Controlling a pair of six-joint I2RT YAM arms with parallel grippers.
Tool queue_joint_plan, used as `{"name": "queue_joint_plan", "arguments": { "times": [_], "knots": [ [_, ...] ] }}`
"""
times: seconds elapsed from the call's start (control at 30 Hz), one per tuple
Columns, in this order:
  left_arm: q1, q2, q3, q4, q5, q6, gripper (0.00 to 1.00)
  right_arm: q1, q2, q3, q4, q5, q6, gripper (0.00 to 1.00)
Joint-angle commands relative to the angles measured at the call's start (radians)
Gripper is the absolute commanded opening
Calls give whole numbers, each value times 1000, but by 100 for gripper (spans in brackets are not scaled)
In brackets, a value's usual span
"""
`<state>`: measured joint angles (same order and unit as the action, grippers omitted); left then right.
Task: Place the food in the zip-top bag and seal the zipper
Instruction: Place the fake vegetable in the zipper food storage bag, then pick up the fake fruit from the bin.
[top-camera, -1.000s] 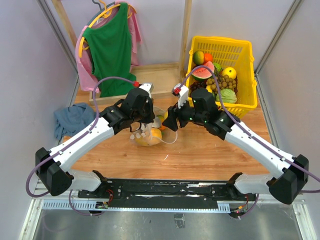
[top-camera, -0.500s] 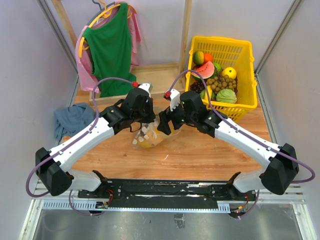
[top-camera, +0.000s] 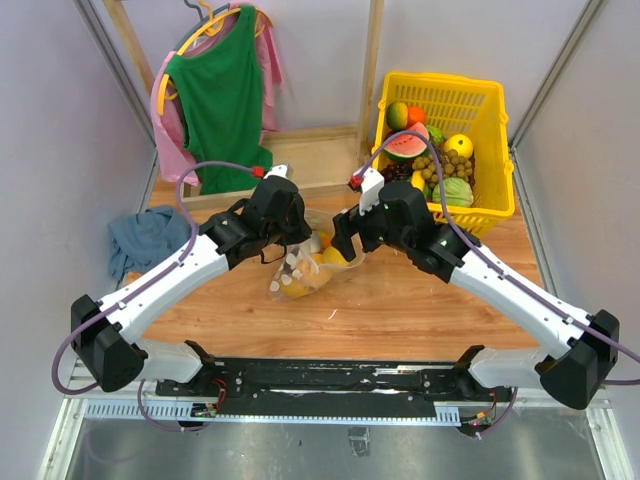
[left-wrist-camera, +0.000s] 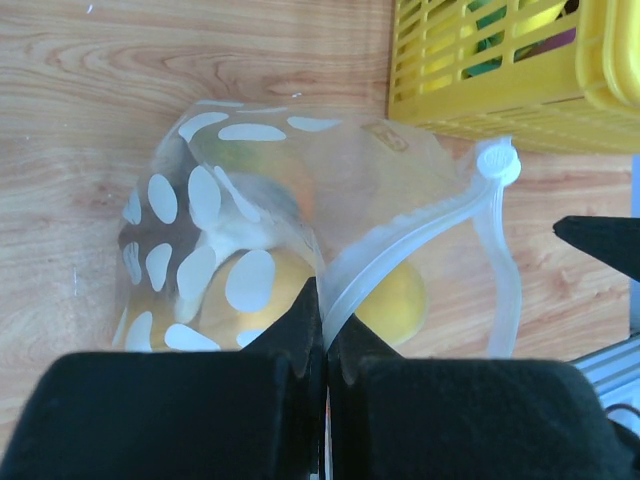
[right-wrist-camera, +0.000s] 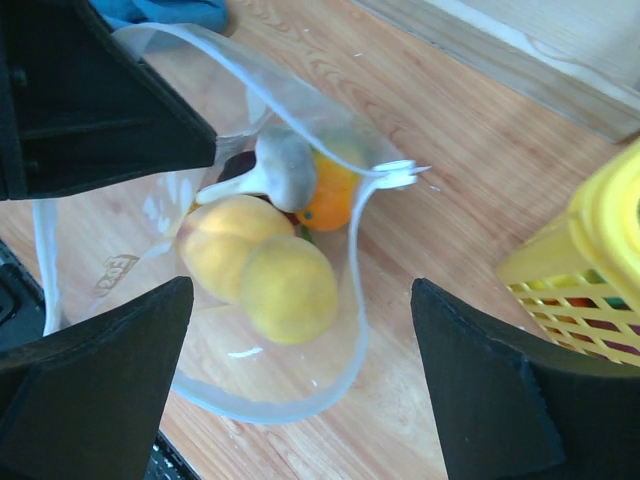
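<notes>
Your left gripper (left-wrist-camera: 322, 335) is clenched on the zipper (left-wrist-camera: 400, 235) of the zip-top bag (left-wrist-camera: 200, 200). Your right gripper (right-wrist-camera: 302, 300) is spread wide over the bag mouth, grasping nothing. Directly below it, yellow round fruits (right-wrist-camera: 265, 270) and an orange fruit (right-wrist-camera: 330, 195) sit inside the bag on the bench (right-wrist-camera: 450, 230). The left arm (top-camera: 170, 285) and right arm (top-camera: 500, 285) extend forward, angled inward.

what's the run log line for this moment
left gripper: shut on zipper | right gripper: open above mouth | zip-top bag: mouth open, unsealed | food: fruits inside
</notes>
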<state>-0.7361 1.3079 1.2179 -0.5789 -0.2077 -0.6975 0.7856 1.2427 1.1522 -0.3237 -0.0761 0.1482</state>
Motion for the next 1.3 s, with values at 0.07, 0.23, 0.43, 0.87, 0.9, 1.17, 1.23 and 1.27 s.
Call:
{"name": "queue_joint_plan", "arguments": {
  "times": [0.07, 0.23, 0.43, 0.87, 0.9, 1.17, 1.23, 1.27],
  "knots": [
    [4, -13, 28, 4, -85, -139, 0, -25, -4, 65, -73, 104, -21, 89],
    [4, -30, 51, -19, -145, -205, 0, -84, 15, 144, -174, 131, -34, 90],
    [-1, -56, 30, 39, -140, -255, 0, -189, 14, 206, -230, 133, -28, 92],
    [-48, -47, 35, -14, -306, -243, 0, -509, 147, 330, -342, 8, 63, 93],
    [-48, -58, 25, -3, -317, -238, 0, -522, 165, 336, -346, 5, 62, 93],
    [-7, -74, -14, -6, -313, -202, 0, -594, 301, 396, -349, -10, 73, 92],
    [-5, -66, -14, -6, -304, -190, 0, -599, 339, 407, -331, -7, 74, 89],
    [-5, -62, -14, -6, -299, -186, 0, -599, 358, 414, -324, -8, 77, 88]
  ]
}}
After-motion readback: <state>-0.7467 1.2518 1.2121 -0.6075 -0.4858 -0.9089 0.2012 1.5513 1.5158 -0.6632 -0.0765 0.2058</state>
